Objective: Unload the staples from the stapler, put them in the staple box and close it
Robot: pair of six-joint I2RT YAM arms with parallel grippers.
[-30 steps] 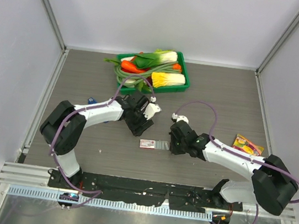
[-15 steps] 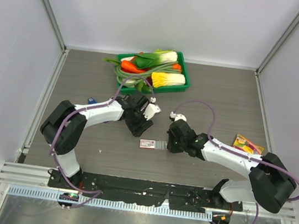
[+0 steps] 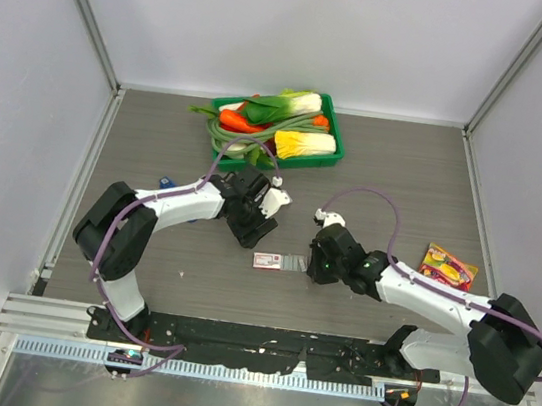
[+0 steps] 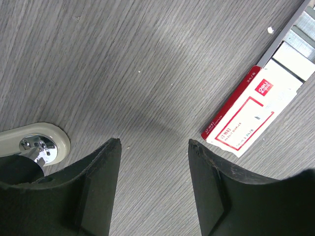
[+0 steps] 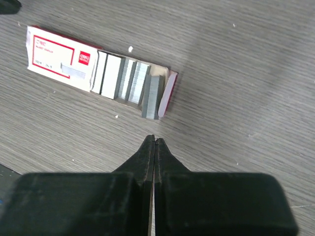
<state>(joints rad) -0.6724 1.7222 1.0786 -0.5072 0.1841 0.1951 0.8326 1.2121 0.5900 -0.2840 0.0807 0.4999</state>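
A red-and-white staple box (image 5: 59, 58) lies on the table with its drawer pulled out. Several grey strips of staples (image 5: 129, 80) sit in the drawer. My right gripper (image 5: 154, 139) is shut, with nothing showing between its fingertips. Its tip is just short of the drawer's open end. In the top view it (image 3: 313, 269) lies right of the box (image 3: 268, 260). My left gripper (image 4: 153, 141) is open over bare table, with the box (image 4: 246, 115) to its right. A beige rounded piece with a chrome rivet (image 4: 34, 144) lies by its left finger. The stapler does not show plainly.
A green tray (image 3: 335, 121) of toy vegetables stands at the back centre. A yellow snack packet (image 3: 449, 265) lies at the right. A small blue item (image 3: 167, 184) peeks out beside the left arm. Walls close in the table on both sides and at the back.
My right gripper has drawn slightly right and nearer, away from the box's open end, still shut. The left arm and the box have not moved.
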